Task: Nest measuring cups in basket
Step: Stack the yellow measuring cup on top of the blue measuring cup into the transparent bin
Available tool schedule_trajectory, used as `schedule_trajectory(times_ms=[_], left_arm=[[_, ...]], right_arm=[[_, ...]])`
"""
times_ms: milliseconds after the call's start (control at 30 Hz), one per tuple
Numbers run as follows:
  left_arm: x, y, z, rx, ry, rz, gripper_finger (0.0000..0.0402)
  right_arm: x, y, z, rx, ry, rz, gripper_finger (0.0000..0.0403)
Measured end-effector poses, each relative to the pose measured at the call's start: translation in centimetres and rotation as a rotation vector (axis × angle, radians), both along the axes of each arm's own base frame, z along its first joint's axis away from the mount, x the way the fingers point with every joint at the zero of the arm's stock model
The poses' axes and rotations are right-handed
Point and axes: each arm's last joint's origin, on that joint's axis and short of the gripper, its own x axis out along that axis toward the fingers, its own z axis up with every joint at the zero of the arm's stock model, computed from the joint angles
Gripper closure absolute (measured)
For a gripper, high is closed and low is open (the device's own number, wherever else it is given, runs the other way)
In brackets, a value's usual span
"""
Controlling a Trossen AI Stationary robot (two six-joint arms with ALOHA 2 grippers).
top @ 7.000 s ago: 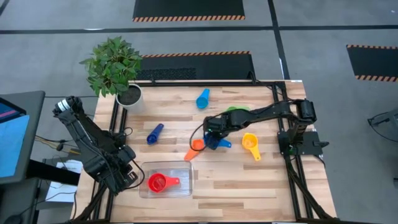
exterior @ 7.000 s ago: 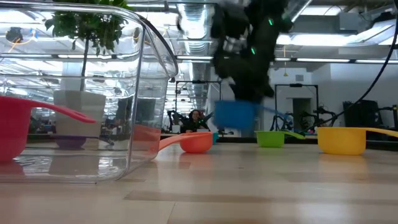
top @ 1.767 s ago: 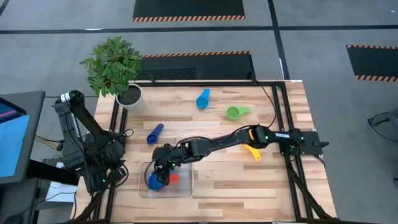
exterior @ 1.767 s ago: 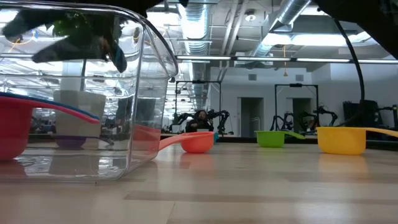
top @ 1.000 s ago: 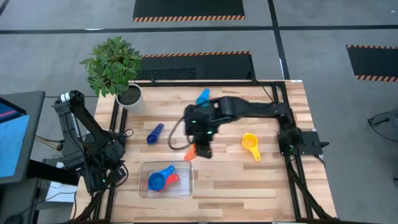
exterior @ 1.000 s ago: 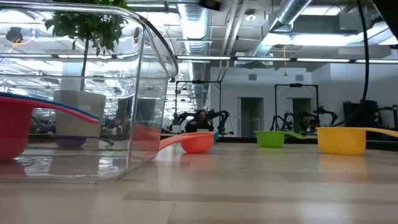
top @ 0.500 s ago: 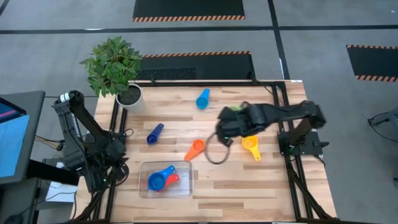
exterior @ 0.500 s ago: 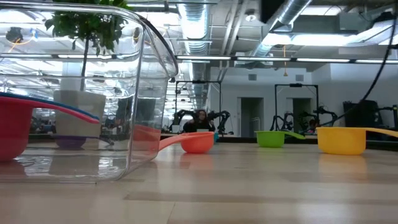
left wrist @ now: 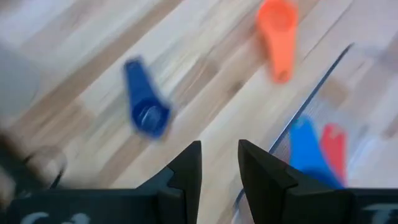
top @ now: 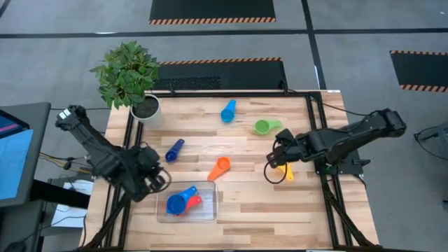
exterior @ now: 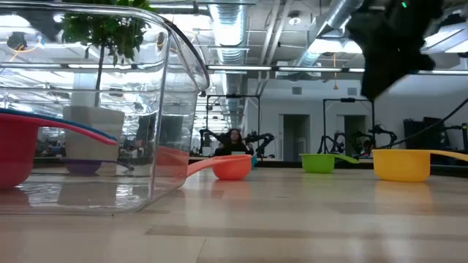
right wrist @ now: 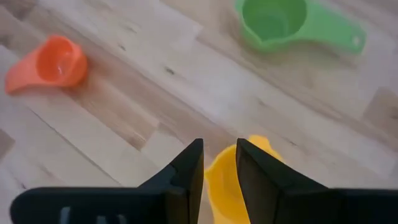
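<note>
Above the small yellow plastic measuring cup (right wrist: 227,183), I'm seeing the right gripper (right wrist: 219,163) hovering, fingers narrowly apart, holding nothing; left gripper (left wrist: 219,163) likewise by the clear rectangular plastic basket (top: 210,211).

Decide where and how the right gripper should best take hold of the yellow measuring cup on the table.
Probably by the bowl rim, from straight above. The yellow measuring cup sits upright on the table, mouth up, so one finger can drop inside the bowl and one outside. Its handle sticks out level from the rim, harder to pinch. The right gripper already hovers over it, fingers slightly apart.

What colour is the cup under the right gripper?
Yellow; the right wrist view shows it best, below the right gripper.
</note>
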Motion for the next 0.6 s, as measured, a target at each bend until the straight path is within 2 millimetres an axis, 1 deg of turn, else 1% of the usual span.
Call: schedule_trajectory(times_ms=[100,200,300,433,600], left_arm=[[2.1,0.7,0.4,0.014,-0.082,-0.034,0.0308],[3.9,1.8,0.8,0.010,-0.134,-0.063,0.0308],[5.3,3.0,1.1,0.005,-0.184,-0.058,0.0308],[6.3,3.8,1.5,-0.032,-0.225,-0.069,0.0308],[6.5,4.1,1.5,-0.037,-0.224,-0.068,0.0308]], right_arm=[[-1.0,-0.3,-1.5,0.050,-0.001,0.010,0.0285],[-1.9,-0.5,-2.4,0.108,0.034,0.004,0.0285],[-2.5,-0.7,-3.0,0.115,0.073,-0.013,0.0285],[-2.7,-1.0,-3.4,0.100,0.115,-0.016,0.0284],[-3.3,-1.1,-4.6,0.095,0.197,0.000,0.0272]])
